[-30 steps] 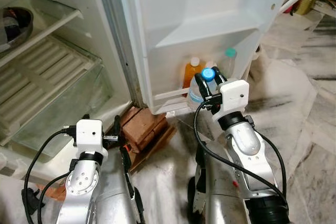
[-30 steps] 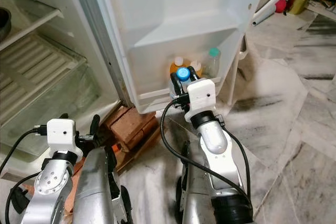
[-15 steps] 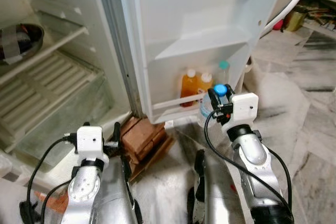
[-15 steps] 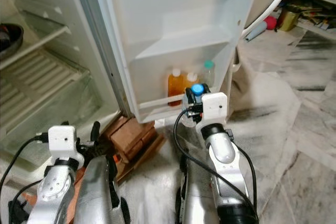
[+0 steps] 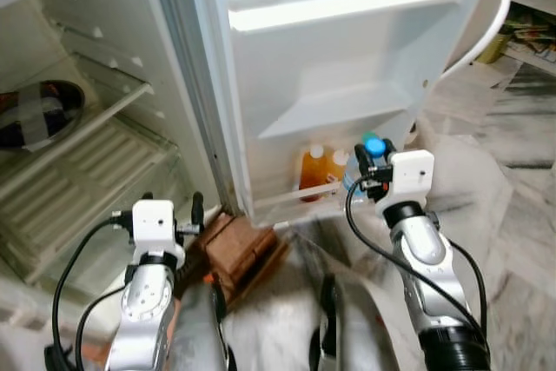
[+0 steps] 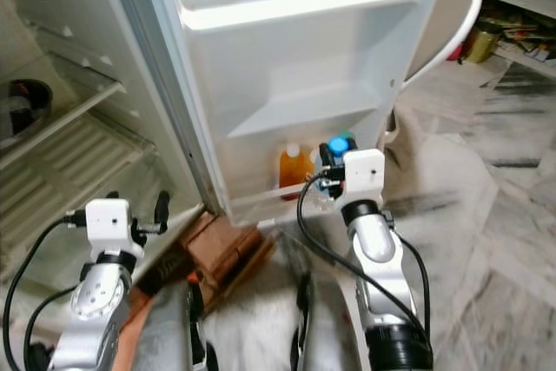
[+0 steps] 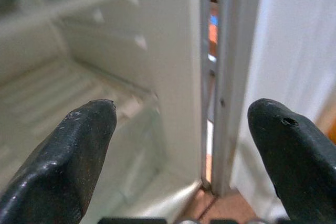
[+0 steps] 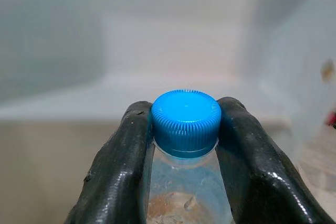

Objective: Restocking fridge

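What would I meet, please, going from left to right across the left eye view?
Dark bowl on the fridge shelf → left pincer → brown bricks → orange bottle → blue-capped bottle held in the right pincer.

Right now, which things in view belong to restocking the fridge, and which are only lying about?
Part of the job:
- right gripper, shut on the blue-capped bottle
- fridge door, its lowest shelf holding orange bottles
- left gripper, open and idle beside the fridge

Only lying about:
- bricks on the floor under the door
- dark bowl on an inner fridge shelf
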`<state>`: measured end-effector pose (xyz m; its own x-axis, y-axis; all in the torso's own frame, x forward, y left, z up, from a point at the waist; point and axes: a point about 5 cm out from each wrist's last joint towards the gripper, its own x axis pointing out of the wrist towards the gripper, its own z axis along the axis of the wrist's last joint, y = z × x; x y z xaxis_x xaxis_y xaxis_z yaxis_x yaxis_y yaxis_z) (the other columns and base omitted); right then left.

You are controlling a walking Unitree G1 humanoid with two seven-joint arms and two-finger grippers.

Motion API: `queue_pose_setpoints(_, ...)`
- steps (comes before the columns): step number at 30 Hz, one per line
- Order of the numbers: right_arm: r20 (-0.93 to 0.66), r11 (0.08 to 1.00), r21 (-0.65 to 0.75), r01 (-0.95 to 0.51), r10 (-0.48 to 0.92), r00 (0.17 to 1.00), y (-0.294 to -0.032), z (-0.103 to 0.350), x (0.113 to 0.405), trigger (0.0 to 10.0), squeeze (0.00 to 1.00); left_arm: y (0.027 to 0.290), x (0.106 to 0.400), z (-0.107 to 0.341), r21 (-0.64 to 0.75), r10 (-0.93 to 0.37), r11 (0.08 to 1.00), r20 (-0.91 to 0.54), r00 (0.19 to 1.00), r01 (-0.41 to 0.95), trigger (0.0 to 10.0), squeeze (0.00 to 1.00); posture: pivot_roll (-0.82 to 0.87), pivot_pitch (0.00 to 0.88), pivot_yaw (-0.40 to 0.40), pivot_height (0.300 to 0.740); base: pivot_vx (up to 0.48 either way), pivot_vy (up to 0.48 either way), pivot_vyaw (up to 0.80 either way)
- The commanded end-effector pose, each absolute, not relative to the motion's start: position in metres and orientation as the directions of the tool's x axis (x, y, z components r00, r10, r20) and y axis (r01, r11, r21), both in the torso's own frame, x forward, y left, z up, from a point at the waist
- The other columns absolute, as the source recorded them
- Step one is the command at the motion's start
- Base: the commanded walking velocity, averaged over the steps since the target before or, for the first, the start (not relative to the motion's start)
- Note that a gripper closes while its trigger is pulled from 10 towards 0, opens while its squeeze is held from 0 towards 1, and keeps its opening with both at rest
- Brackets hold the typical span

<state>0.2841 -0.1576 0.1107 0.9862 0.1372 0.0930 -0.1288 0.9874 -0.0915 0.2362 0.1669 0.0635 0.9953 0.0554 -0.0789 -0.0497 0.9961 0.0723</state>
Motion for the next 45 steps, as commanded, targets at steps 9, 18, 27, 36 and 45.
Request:
queue_pose_setpoints(9,0.153,0.99,-0.079,-0.119,0.13,0.98,-0.159,0.122,0.289,10.0,0.0,0.166,0.239,0.062,0.083,0.058,0.995,-0.069,0.996,-0.052,10.0,0.0,0.1,0.0,-0.002,0.74,0.0,0.0,0.0)
queue_pose_setpoints(18,0.116,0.994,-0.044,-0.097,0.102,0.988,-0.161,0.115,0.289,10.0,0.0,0.167,0.242,0.062,0.086,0.061,0.995,-0.07,0.996,-0.055,10.0,0.0,0.1,0.0,-0.005,0.74,0.0,0.0,0.0)
queue_pose_setpoints(27,0.071,0.995,-0.019,-0.102,0.104,0.992,-0.161,0.107,0.288,10.0,0.0,0.163,0.243,0.06,0.052,0.072,0.996,-0.092,0.993,-0.067,10.0,0.0,0.11,0.0,-0.012,0.74,0.0,0.0,0.0)
queue_pose_setpoints(36,0.063,0.995,-0.017,-0.101,0.102,0.993,-0.161,0.107,0.291,10.0,0.0,0.161,0.245,0.059,0.056,0.054,0.997,-0.09,0.994,-0.05,10.0,0.0,0.1,0.0,-0.013,0.74,-0.266,0.0,0.0)
queue_pose_setpoints(45,0.058,0.995,-0.009,-0.098,0.098,0.993,-0.161,0.106,0.293,10.0,0.0,0.161,0.247,0.06,0.06,0.046,0.997,-0.089,0.995,-0.041,10.0,0.0,0.1,0.0,-0.008,0.74,-0.418,0.0,0.0)
